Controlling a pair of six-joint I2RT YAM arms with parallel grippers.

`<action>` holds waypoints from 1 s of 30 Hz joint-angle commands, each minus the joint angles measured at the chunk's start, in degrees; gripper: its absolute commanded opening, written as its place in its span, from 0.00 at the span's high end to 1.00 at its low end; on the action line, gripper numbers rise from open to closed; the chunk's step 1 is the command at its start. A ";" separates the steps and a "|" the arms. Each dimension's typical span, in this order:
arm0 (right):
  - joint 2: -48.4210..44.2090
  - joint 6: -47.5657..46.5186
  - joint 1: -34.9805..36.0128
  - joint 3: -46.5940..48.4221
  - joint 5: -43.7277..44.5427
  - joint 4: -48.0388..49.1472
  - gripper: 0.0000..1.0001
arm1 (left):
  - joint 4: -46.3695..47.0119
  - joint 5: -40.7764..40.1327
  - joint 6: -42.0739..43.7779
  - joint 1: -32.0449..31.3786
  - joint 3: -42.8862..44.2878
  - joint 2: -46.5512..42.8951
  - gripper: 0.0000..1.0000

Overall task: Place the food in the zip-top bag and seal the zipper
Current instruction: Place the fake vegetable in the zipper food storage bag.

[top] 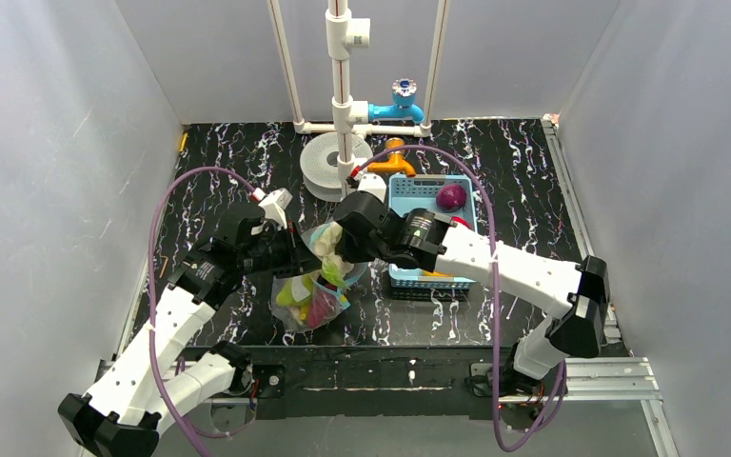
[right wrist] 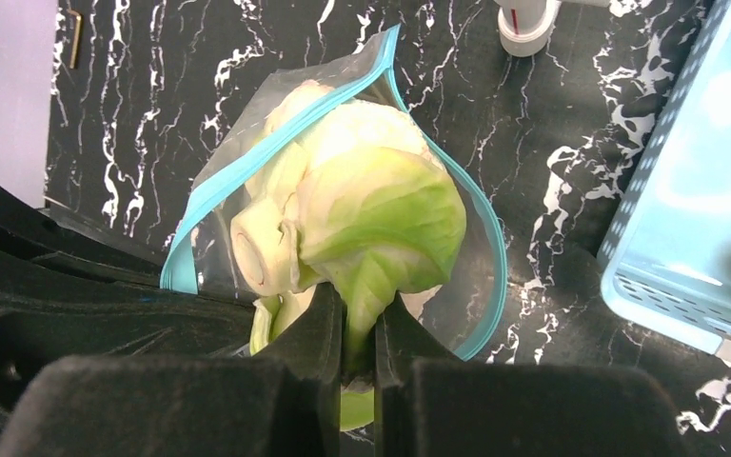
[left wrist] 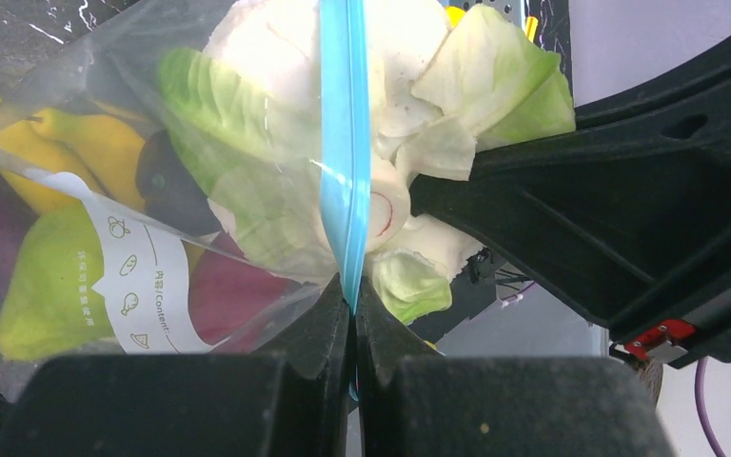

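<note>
**Left jaws:** clenched flat on the zipper, pinching the blue strip at the mouth edge of the zip-top bag. The strip runs straight ahead from the closed tips.

**Right jaws:** clamped on a green leaf of the cauliflower. The cauliflower sits directly ahead of these jaws, in the open bag mouth. The zipper loops round it on both sides. Part of the head lies behind the clear film and part stands outside the strip.

**Bag contents:** ahead and left of the left jaws, behind the film, are yellow bananas, a dark eggplant, a green fruit and a maroon piece.

**Surroundings:** the light-blue basket stands on the table, to the right of the right jaws and apart from the bag.
</note>
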 commanded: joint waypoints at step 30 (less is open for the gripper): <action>5.68 -4.99 -2.57 -4.55 -8.51 16.78 0.35 | -1.20 1.18 0.32 -0.36 3.18 -0.65 1.00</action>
